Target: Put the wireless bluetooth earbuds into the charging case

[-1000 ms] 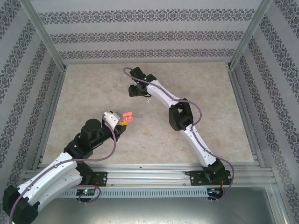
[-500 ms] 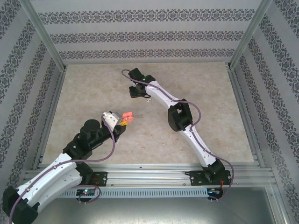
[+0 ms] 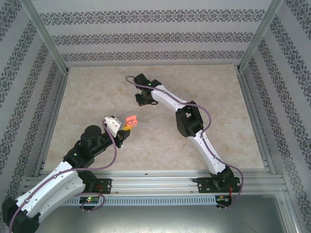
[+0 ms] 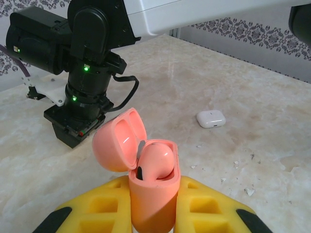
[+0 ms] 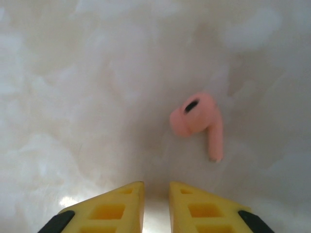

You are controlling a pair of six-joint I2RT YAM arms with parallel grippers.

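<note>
Wireless bluetooth earbuds: one coral earbud (image 5: 197,121) is lying loose on the table (image 5: 73,73), just ahead of the right hand (image 5: 156,187) & a bit to its right, stem angling back toward the fingers. A second coral earbud (image 4: 158,159) is sitting inside the coral charging case (image 4: 151,206).

Left wrist cam is giving the detail. The lid (image 4: 119,145) is hanging open, tipped back to the left, w/ the bud's rounded head poking above the rim. A white case (image 4: 211,118), shut, is lying on the table farther out, well apart. The right arm's black wrist (image 4: 85,87) is reaching down close to the tabletop. In the top cam the coral case is reading as a small coral blob (image 3: 131,120) at the left hand (image 3: 127,126), w/ the right hand (image 3: 142,99) working farther back.

Left hand: yellow fingers (image 4: 104,206) are pinching the case body from both sides, case upright. Right hand: fingers (image 5: 114,208) are sitting w/ a narrow gap btwn them, touching nothing.
</note>
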